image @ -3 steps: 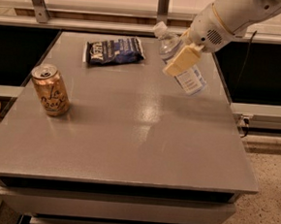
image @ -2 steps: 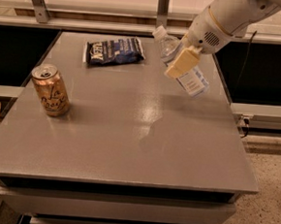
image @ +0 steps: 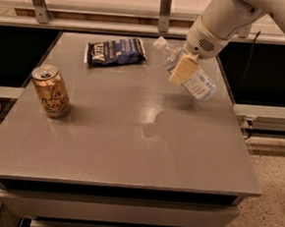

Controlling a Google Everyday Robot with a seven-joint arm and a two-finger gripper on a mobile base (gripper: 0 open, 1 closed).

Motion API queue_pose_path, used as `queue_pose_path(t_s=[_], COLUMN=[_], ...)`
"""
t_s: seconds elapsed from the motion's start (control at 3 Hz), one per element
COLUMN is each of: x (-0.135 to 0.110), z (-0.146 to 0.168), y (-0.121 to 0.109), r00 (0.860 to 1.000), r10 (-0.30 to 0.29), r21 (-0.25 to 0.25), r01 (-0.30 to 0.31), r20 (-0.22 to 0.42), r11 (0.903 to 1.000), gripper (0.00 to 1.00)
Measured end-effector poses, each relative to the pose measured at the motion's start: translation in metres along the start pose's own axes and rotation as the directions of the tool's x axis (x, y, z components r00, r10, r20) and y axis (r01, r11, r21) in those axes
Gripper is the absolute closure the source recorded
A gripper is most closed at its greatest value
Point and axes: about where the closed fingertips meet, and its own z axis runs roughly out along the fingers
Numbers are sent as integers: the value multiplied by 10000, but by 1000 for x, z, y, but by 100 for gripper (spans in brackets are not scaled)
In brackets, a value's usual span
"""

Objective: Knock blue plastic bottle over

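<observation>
Blue plastic bottle (image: 198,82) is over the worktop's (image: 130,149) far right. Its long axis is tilted, white cap up and far-left, base down-right toward the edge. Clear plastic, pale blue-white label. Tool (image: 183,69) clamps it mid-body: one tan pad in front, the other hidden behind. Can't tell if the base touches. Golden can (image: 50,91) upright at left; crinkled dark blue snack bag (image: 117,51) lies flat.
</observation>
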Motion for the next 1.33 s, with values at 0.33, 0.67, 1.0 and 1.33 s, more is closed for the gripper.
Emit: queue_pose_path(t_s=[0.33,0.67,1.0,1.33], x=[7,14,20,24], z=[8,17,27,35], y=[-4,-6,-7,-10], r00=[9934,9733,9407,9064], r10=[-43,-80,-128,-171], r21=[530,1074,1487,1672], r01=[104,335,670,964], r20=[-1145,-2295,-3389,-4220], r11=[9985,9936,9866,9812], gripper=[100,100,100,100])
